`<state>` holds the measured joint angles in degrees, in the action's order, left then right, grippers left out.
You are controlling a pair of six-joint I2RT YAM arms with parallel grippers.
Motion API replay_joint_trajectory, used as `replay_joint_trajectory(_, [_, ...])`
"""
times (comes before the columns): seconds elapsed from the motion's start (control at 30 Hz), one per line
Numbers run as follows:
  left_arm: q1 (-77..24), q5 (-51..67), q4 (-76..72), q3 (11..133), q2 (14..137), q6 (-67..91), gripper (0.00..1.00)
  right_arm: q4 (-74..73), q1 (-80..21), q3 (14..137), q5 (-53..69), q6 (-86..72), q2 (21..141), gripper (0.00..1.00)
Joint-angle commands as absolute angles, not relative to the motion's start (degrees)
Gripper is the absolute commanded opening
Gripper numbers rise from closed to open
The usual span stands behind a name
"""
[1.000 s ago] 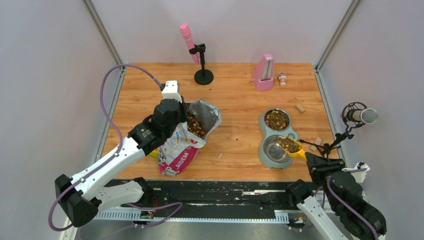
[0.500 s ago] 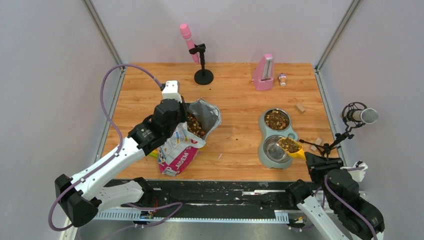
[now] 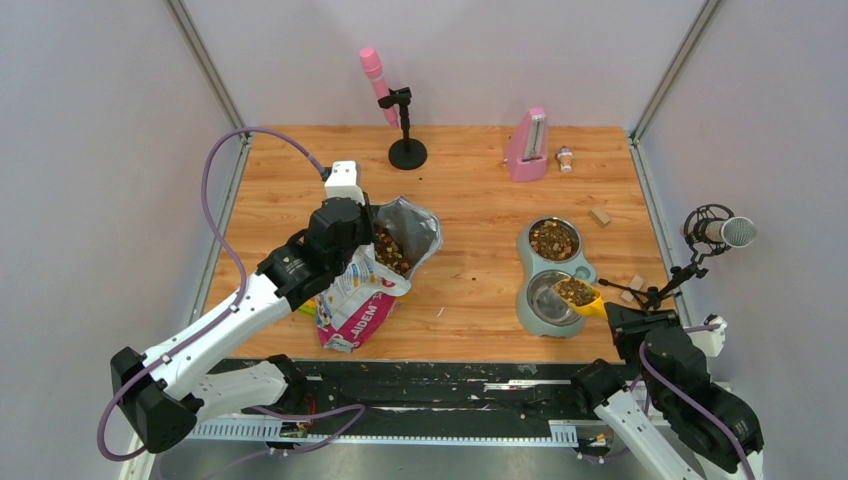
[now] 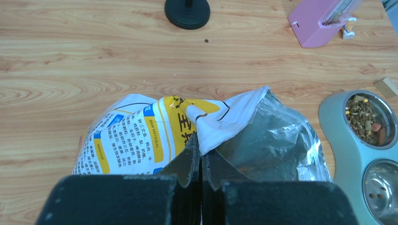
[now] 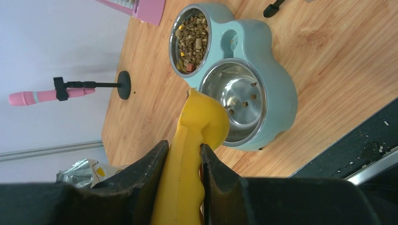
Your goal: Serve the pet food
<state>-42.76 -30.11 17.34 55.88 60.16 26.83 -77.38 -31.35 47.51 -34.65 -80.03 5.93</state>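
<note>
Brown pet food fills the open printed bag (image 3: 392,252), the far bowl (image 5: 191,35) and the yellow scoop (image 3: 576,291). My right gripper (image 5: 183,152) is shut on the scoop's handle (image 5: 185,178). It holds the scoop head (image 5: 206,122) over the rim of the near steel bowl (image 5: 234,101), which has a few pellets in it. The scoop's load is hidden in the right wrist view. My left gripper (image 4: 201,151) is shut on the bag's folded white rim (image 4: 220,122), which keeps the mouth open.
Both bowls sit in a teal double feeder (image 3: 528,300). A pink microphone on a black stand (image 3: 406,152), a pink metronome (image 3: 527,145) and a small bottle (image 3: 565,158) stand at the back. Wooden blocks (image 3: 600,215) and a studio mic (image 3: 720,232) are at the right.
My right arm has moved slightly down, keeping the loaded scoop over the near bowl. The left arm and the bag have not moved.
</note>
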Motion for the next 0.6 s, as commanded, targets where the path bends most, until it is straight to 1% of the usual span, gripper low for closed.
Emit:
replay_joint_trajectory(0.0, [-42.9, -32.1, 15.8, 57.6, 60.6, 26.5, 0.0, -88.1, -31.6, 47.1, -43.8, -96.3, 7.8, 0.0])
replay_joint_trajectory(0.57, [-42.9, -32.2, 15.7, 57.3, 60.5, 26.2, 0.0, -88.2, -31.6, 47.3, -44.0, -94.8, 13.6, 0.0])
